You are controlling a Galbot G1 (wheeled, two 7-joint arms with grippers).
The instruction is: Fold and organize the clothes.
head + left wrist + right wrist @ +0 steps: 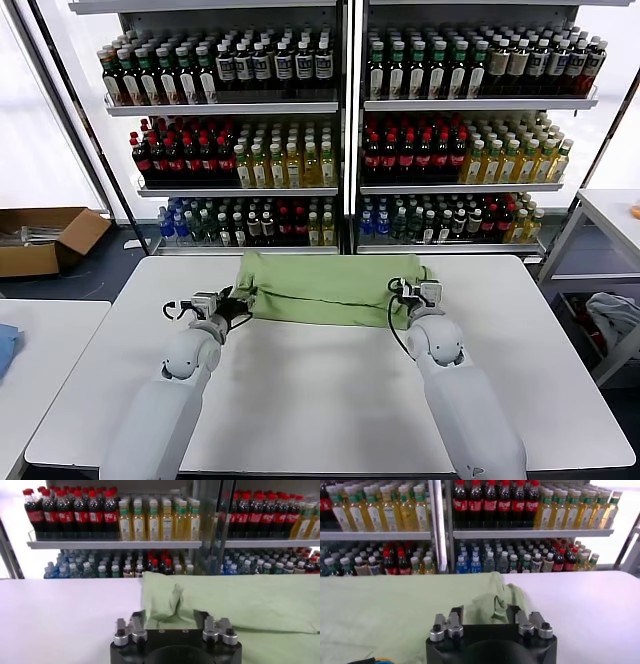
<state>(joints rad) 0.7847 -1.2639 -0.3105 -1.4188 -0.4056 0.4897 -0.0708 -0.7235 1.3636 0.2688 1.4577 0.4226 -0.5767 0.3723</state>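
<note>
The clothes are one light green shirt (325,290), folded into a wide band across the far middle of the white table (320,400), plain side up. My left gripper (238,298) is at its near left corner and my right gripper (405,292) at its near right corner. In the left wrist view the shirt (240,605) has a puckered corner between the left gripper's (170,617) wide-apart fingers, which stand open. The right wrist view shows the same: a bunched fold of shirt (395,610) between the open right gripper's (485,612) fingers, not pinched.
Shelves of bottles (350,140) stand right behind the table's far edge. A cardboard box (45,240) lies on the floor at the left. A second table (610,210) and a bin of cloth (610,320) are at the right.
</note>
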